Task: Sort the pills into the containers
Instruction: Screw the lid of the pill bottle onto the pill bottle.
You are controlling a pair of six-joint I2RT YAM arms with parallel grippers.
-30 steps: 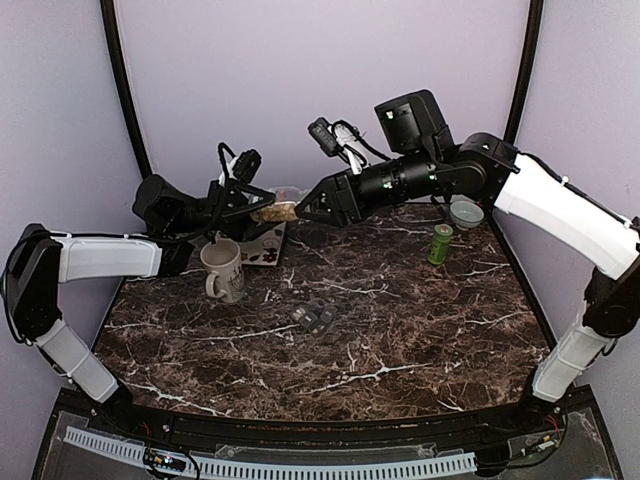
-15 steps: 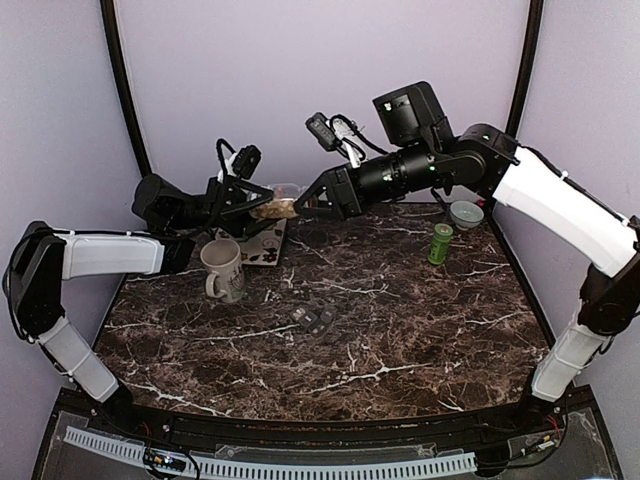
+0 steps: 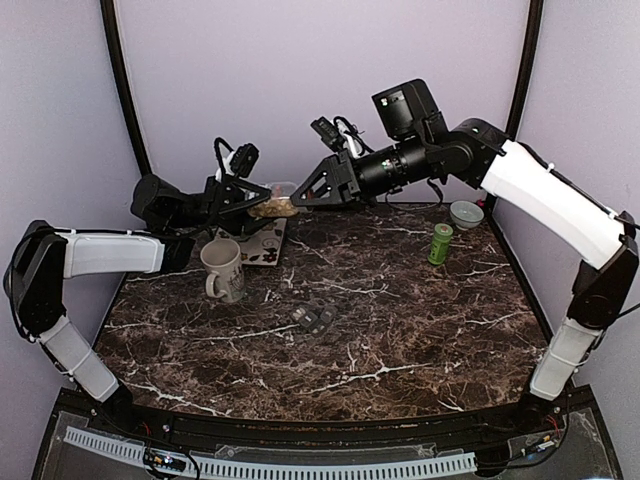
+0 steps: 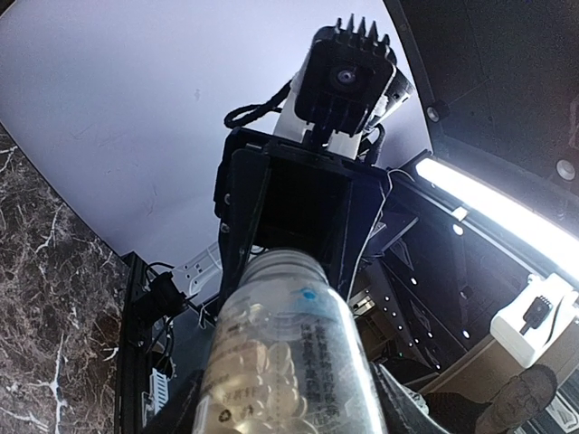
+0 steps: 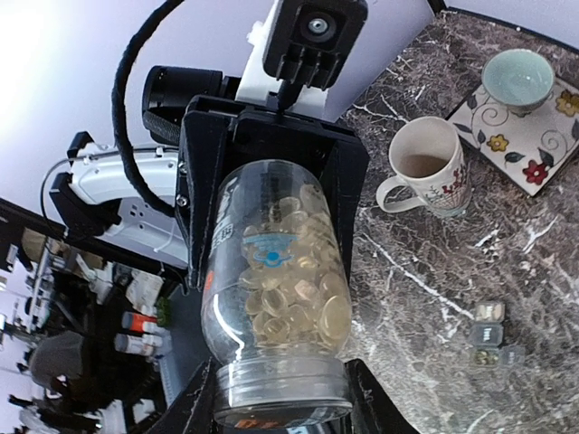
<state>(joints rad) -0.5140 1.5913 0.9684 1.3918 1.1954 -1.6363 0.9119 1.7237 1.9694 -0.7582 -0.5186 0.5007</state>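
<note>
A clear jar (image 3: 274,209) full of tan-yellow pills (image 5: 289,271) is held level in the air above the back left of the table. My left gripper (image 3: 258,205) is shut on the jar's body. My right gripper (image 3: 300,197) faces it from the right, its fingers (image 5: 366,402) closed on either side of the jar's clear lid (image 5: 282,393). In the left wrist view the jar (image 4: 289,362) fills the space between my fingers. The containers (image 3: 314,320), a low dark grey strip of compartments, lie on the marble mid-table, also seen in the right wrist view (image 5: 493,334).
A white mug (image 3: 222,268) stands below the jar beside a flowered tile (image 3: 262,248), which carries a pale teal bowl (image 5: 517,77). A green bottle (image 3: 440,244) and a grey bowl (image 3: 466,213) stand at the back right.
My right gripper has risen a little, turned and closed in on the jar's lid end. The left arm and jar have hardly moved.
</note>
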